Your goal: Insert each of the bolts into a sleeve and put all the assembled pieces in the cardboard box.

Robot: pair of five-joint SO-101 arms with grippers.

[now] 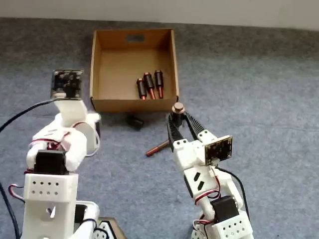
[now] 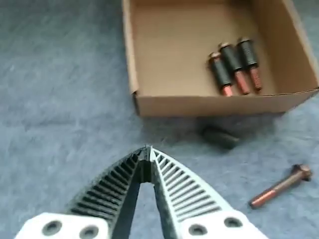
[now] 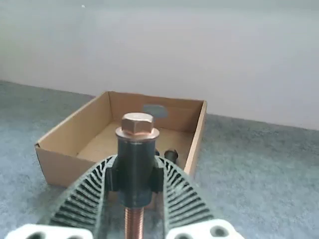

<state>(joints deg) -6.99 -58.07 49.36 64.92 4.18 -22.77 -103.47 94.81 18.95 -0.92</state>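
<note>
Three assembled pieces (image 1: 150, 85) are lying in the cardboard box (image 1: 133, 105); a sleeved bolt (image 3: 137, 149) is being clamped by the right gripper (image 3: 135, 164), the left gripper (image 2: 147, 149) being closed.

I can read no text, number or sign from here; the dark patch (image 3: 154, 110) on the far wall of the cardboard box (image 3: 70, 134) is too blurred to make out.

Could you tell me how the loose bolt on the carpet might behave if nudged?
The bolt looks like solid metal, so probably stiff and heavy. Lying flat, its round shank may roll, curving around the wider head; carpet likely damps that.
</note>
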